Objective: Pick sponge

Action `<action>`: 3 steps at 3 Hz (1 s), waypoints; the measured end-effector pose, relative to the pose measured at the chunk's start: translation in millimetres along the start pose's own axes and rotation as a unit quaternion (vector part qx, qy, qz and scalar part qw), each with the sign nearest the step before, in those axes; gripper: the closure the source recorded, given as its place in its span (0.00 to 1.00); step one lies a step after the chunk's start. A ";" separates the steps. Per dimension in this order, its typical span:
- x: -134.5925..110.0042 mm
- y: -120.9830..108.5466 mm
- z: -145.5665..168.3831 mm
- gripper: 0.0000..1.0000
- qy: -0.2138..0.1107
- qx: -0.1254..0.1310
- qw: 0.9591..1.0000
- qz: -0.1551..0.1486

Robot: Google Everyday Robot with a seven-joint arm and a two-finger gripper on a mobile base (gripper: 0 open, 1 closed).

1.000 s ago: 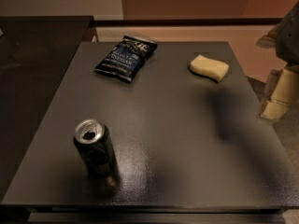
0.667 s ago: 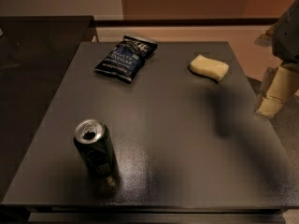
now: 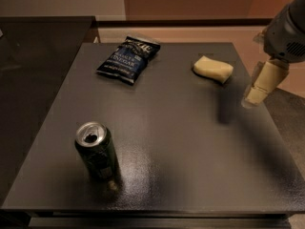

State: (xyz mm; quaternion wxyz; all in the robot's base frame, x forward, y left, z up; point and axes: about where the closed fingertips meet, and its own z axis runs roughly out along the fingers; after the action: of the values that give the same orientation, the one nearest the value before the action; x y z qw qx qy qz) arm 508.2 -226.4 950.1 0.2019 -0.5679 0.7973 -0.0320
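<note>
The sponge [image 3: 213, 68] is a small pale yellow soft block lying flat on the dark table [image 3: 181, 142], at its far right. My gripper [image 3: 254, 95] hangs from the arm at the right edge of the view. It hovers above the table's right edge, to the right of the sponge and a little nearer the camera, not touching it. Nothing shows in the gripper.
A dark blue chip bag [image 3: 127, 58] lies at the far middle of the table. An open green can [image 3: 96, 150] stands upright near the front left. A darker counter [image 3: 43, 46] adjoins the table on the left.
My gripper has moved left and slightly down, from beyond the table's right edge to over it, closer to the sponge. The sponge, bag and can have not moved.
</note>
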 end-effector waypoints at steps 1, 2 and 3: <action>-1.8 -35.7 16.2 0.00 -0.022 0.030 0.999 0.032; -6.1 -73.1 35.7 0.00 -0.047 0.042 0.996 0.065; -8.0 -103.5 58.6 0.00 -0.069 0.038 0.992 0.100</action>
State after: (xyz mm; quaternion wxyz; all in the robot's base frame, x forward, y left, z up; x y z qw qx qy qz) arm 623.7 -245.1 927.7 0.2801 -0.4780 0.8325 -0.0023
